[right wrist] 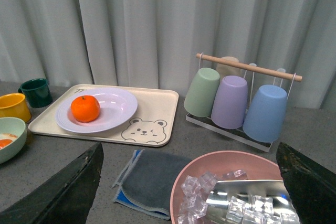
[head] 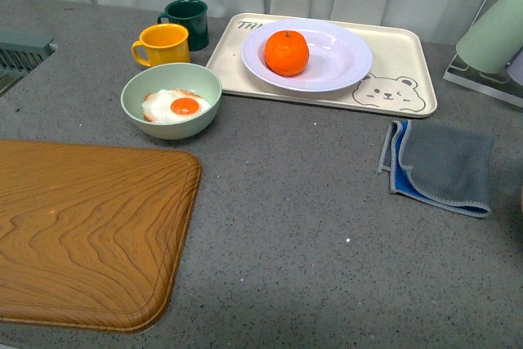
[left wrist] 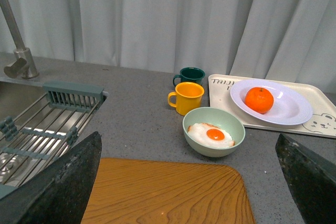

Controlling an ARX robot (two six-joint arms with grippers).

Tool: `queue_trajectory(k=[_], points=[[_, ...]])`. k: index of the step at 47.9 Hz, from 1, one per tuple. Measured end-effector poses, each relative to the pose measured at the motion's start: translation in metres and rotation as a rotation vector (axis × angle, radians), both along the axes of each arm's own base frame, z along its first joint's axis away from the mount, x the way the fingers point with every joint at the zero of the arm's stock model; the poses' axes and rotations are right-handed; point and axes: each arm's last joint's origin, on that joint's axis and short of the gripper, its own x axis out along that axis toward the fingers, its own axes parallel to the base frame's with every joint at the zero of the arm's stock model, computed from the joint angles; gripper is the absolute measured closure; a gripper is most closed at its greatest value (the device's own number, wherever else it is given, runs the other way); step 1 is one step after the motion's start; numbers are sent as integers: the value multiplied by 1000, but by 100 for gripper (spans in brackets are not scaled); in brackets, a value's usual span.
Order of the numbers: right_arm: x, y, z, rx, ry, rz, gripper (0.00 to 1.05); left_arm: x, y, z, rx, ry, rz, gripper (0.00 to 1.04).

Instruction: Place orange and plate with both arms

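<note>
The orange rests in the white plate, which sits on the cream bear tray at the back of the counter. Both wrist views also show them: the orange on the plate, and the orange on the plate. Neither arm shows in the front view. My left gripper is open, hovering above the wooden board, well short of the plate. My right gripper is open above a pink bowl, far from the tray.
A pale green bowl with a fried egg, a yellow mug and a dark green mug stand left of the tray. A wooden board, a grey cloth, a cup rack, a pink ice bowl and a sink rack lie around.
</note>
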Motion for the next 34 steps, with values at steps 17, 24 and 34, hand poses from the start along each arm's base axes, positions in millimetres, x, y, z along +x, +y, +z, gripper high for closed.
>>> queue_trajectory(k=[17, 24, 34], points=[[0, 0, 0, 0, 0, 0, 9, 0, 0, 0, 0, 0, 0, 7], [0, 0, 0, 0, 0, 0, 9, 0, 0, 0, 0, 0, 0, 7], [0, 0, 0, 0, 0, 0, 9, 0, 0, 0, 0, 0, 0, 7]])
